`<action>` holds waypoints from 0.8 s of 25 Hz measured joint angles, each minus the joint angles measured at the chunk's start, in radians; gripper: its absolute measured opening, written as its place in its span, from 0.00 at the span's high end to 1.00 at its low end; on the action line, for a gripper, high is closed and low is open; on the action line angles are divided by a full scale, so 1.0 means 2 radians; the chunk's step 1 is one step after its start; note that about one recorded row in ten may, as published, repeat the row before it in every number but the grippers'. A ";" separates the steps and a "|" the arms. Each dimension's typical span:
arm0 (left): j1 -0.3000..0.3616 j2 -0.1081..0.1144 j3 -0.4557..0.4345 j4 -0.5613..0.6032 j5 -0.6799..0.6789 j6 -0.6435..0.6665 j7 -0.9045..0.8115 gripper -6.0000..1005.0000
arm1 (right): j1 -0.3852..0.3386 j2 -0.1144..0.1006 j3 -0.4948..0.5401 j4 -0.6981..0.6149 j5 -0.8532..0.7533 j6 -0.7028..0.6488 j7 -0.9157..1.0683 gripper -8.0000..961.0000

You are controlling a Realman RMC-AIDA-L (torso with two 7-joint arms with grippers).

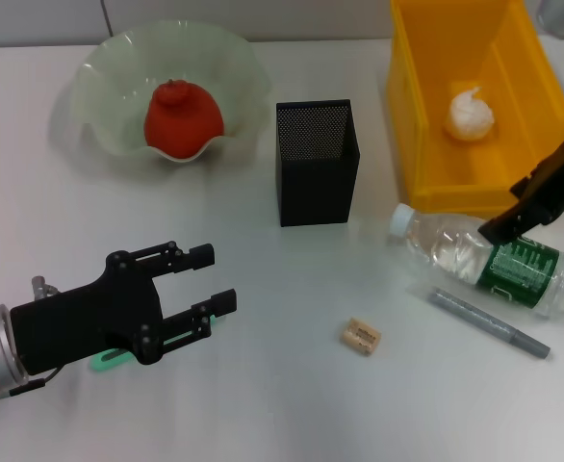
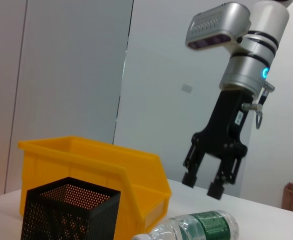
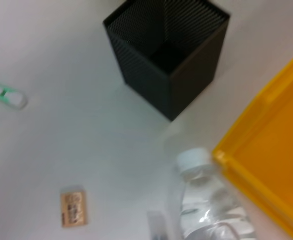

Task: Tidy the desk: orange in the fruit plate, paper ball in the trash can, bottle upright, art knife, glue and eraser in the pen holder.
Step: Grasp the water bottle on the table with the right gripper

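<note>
head view shows our right gripper (image 1: 513, 223) open just above the bottle (image 1: 499, 260) lying beside the trash can (image 1: 426, 154), so we judge uprighting is in hand and next needs descent and closing, while our left gripper (image 1: 219, 284) waits open.

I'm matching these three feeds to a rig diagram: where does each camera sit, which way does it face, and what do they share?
Head view: high on the robot, looking down at the desk; left gripper and right gripper show.
Left wrist view: low by the desk, facing across it; only the other arm's right gripper shows.
Right wrist view: above the desk, looking down; no robot parts show.
Shared by all three: pen holder, bottle, yellow bin.
</note>
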 joint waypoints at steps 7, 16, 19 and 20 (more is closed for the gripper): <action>-0.001 -0.001 0.000 0.000 0.000 0.000 0.000 0.42 | 0.004 0.000 -0.018 0.034 -0.026 0.013 0.002 0.26; -0.003 -0.001 0.000 -0.001 0.000 -0.001 0.000 0.42 | 0.000 0.000 -0.046 0.053 -0.040 0.031 -0.003 0.26; -0.004 -0.001 0.000 -0.005 0.000 -0.001 0.000 0.42 | -0.001 0.000 -0.056 0.060 -0.040 0.041 -0.007 0.26; -0.004 -0.001 0.000 -0.005 0.000 -0.001 0.000 0.42 | -0.002 0.000 -0.060 0.061 -0.040 0.045 -0.008 0.26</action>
